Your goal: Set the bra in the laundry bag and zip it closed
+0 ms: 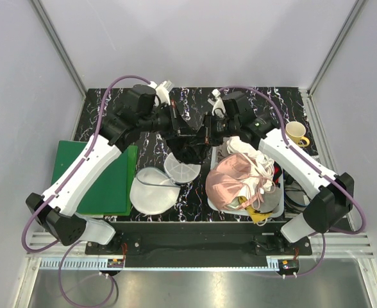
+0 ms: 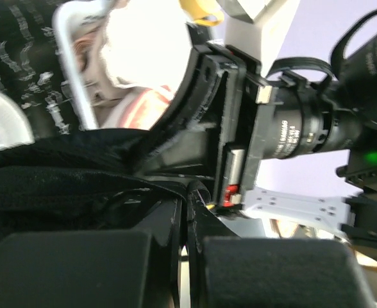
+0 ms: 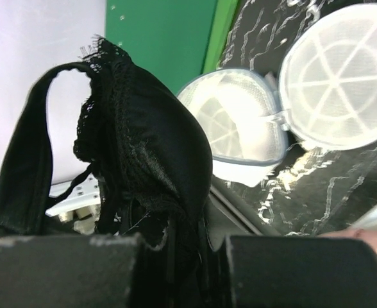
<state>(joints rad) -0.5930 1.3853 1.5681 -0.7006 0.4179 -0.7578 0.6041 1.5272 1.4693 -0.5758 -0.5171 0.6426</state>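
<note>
Both grippers pinch the black lace bra (image 3: 143,160) aloft.
The left gripper (image 2: 188,256) and right gripper (image 3: 182,269) clamp it; the laundry bag (image 3: 240,128) lies open below, a little to the left. The loose strap (image 3: 22,154) may snag its rim.

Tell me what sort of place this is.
Probably a robot test cell in a lab, not a home: plain grey walls on aluminium framing, two arms bolted at the table edge, and staged laundry props, a basket of garments and a mesh laundry bag.
</note>
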